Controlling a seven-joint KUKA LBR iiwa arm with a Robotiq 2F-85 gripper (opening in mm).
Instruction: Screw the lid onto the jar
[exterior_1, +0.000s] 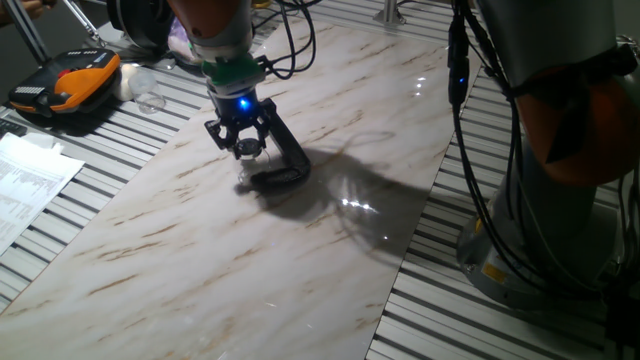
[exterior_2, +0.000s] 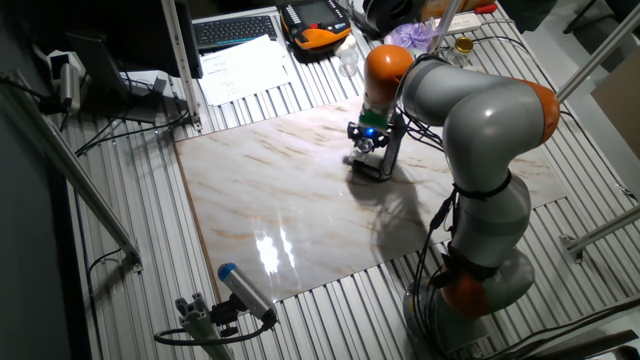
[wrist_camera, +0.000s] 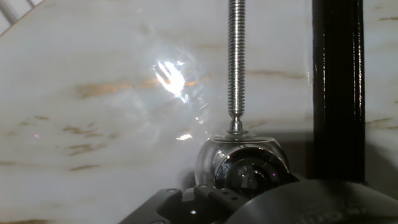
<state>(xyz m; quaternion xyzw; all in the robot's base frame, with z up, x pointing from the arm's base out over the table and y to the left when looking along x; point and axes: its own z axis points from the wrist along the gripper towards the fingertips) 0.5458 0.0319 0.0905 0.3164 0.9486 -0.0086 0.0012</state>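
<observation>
— Where is the pincer (exterior_1: 246, 143) on that marble tabletop (exterior_1: 150, 250)?

— Directly over the black C-clamp (exterior_1: 283, 165), which stands near the middle of the slab. A blue light glows on the wrist just above the clamp, and the two dark fingers (exterior_1: 217, 133) reach down on either side of something small and pale held at the clamp's near side.

— Is that the jar?

— It looks so. In the hand view a small, clear, rounded glass jar (wrist_camera: 244, 163) sits at the clamp's foot, with the clamp's threaded screw (wrist_camera: 236, 62) pressing a small pad onto its side and the black bar (wrist_camera: 337, 93) of the clamp running just beside it.

— And the lid?

— Something silvery and shiny (exterior_1: 247, 149) sits between the fingertips above the clamp's base; I cannot tell for certain that it is the cap, nor whether it touches the jar.

— Pincer open or closed?

— The fingers appear drawn in around that shiny piece, but I cannot tell whether they truly grip it.

— Anything else near the clamp?

— Well away from it, off the slab, lie an orange-and-black handset (exterior_1: 68, 82) and printed papers (exterior_1: 25, 180).
</observation>
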